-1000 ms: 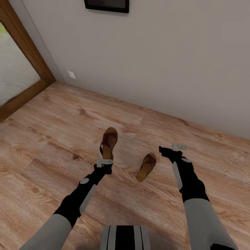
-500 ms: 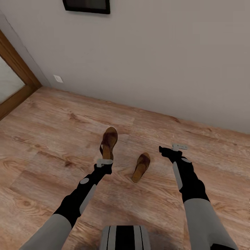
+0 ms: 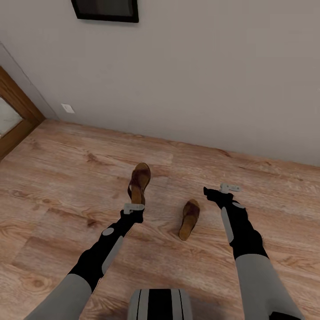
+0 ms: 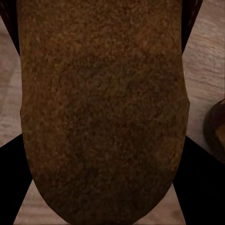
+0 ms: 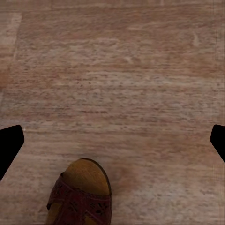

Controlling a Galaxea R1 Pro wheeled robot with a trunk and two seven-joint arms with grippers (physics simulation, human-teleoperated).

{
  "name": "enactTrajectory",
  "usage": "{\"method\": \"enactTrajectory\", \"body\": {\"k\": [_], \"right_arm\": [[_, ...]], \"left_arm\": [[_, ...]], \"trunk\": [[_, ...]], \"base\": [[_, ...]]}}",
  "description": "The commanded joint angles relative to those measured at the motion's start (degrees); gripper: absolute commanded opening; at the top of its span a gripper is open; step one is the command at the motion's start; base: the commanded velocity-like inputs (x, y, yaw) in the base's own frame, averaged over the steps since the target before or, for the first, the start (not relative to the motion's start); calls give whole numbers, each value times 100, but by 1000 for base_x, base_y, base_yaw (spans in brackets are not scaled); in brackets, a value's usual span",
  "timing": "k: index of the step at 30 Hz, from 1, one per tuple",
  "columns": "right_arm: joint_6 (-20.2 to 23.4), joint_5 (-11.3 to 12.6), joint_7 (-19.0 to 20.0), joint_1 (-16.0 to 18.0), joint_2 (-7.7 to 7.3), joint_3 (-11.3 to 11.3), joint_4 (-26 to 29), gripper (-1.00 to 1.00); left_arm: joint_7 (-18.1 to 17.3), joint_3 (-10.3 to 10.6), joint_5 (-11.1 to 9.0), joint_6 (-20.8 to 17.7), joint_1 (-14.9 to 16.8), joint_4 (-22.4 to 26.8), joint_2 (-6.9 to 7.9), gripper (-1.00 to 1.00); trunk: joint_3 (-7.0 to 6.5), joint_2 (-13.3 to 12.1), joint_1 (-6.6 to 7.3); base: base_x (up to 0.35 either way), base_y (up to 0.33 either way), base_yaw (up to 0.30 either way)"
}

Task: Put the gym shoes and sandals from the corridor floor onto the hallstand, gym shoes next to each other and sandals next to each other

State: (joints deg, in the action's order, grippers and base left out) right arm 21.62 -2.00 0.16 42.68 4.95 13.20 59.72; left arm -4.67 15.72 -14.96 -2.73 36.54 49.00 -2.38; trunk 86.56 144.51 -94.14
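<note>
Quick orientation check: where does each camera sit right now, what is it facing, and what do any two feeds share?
Head: high on the robot, facing down at the wood-plank floor; both arms, left pincer holding a dark brown leather sandal.
Left wrist: behind its pincer, facing that sandal's sole.
Right wrist: above the floor, facing the second brown sandal; dark fingertips.
Shared: head and right wrist show that second sandal.

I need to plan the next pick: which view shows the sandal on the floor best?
The head view: the loose sandal lies whole on the floor, between both arms. The right wrist view catches its toe end and strap; the left wrist view gives just a dark sliver at the edge.
</note>
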Motion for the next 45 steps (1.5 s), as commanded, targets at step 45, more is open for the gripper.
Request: {"method": "enactTrajectory", "body": {"k": [45], "right_arm": [[16, -6, 35, 0, -3, 16, -17, 100]], "left_arm": [[-16, -5, -64, -449, 2, 814, 0, -100]], "trunk": [[-305, 1, 0]], "base": [[42, 188, -179]]}}
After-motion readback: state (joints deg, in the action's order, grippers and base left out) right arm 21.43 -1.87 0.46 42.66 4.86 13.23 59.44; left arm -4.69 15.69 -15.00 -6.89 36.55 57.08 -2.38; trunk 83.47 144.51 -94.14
